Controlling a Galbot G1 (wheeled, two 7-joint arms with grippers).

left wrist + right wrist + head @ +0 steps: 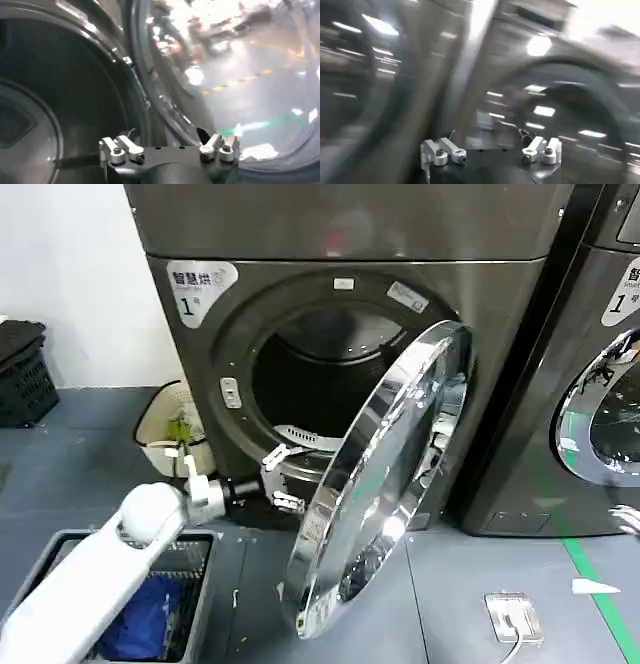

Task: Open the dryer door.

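The dryer door [385,484], a wide chrome ring around dark glass, stands swung well out from the dark machine marked "1" [195,289]. The drum opening [320,384] is uncovered. My left gripper [280,479] is low at the opening's front rim, just beside the door's inner edge. In the left wrist view the left gripper [170,145] is open with nothing between its fingers, and the door [225,75] curves close ahead. My right gripper [490,145] is open, facing the second machine, and shows at the far right edge [628,519].
A laundry basket [60,549] holding blue cloth sits under my left arm. A white bin [165,429] and a black crate [20,374] stand at the left. The second machine [600,384] is on the right, with green floor tape [600,594] and a metal plate [512,616].
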